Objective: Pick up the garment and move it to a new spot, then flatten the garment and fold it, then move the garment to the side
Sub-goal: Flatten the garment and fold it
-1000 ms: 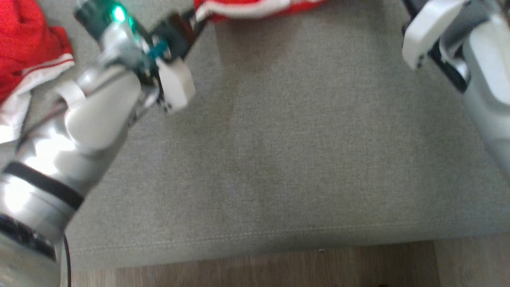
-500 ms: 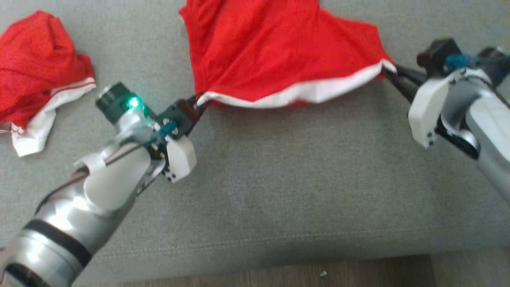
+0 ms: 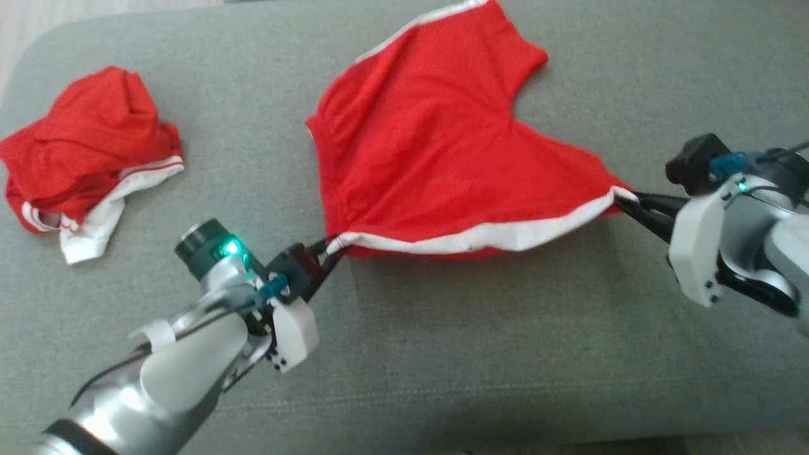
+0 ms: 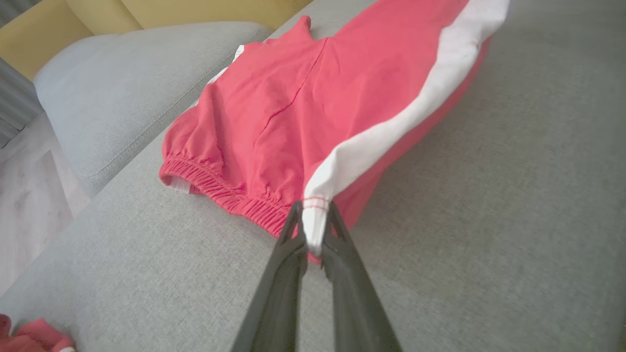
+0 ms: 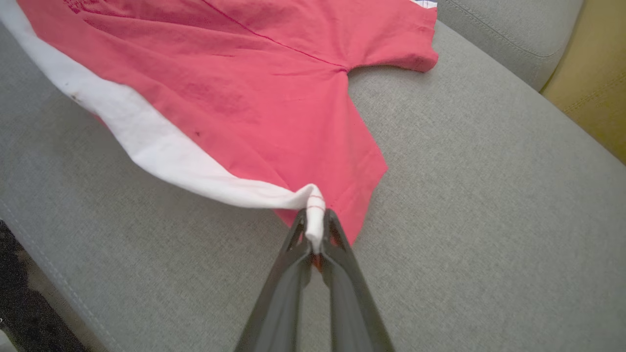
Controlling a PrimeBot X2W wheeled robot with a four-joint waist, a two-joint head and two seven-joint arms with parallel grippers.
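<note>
The garment [image 3: 430, 158] is a pair of red shorts with a white side stripe, spread on a grey sofa seat. My left gripper [image 3: 335, 245] is shut on the stripe's waistband end, seen close up in the left wrist view [image 4: 314, 226]. My right gripper [image 3: 627, 197] is shut on the stripe's other end at the leg hem, with the white cloth pinched between its fingers [image 5: 314, 226]. The stripe [image 3: 480, 237] runs taut between both grippers along the near edge. The rest of the garment [image 5: 274, 73] lies flat on the cushion beyond.
A second crumpled red and white garment [image 3: 88, 164] lies at the far left of the seat. The grey cushion [image 3: 480, 341] stretches toward me to its front seam. A neighbouring grey cushion [image 4: 127, 83] and a yellow backrest [image 5: 596, 73] border the seat.
The head camera has tilted up, so the whole picture slid down. The garment's near edge stays stretched between both shut grippers; its full spread now shows.
</note>
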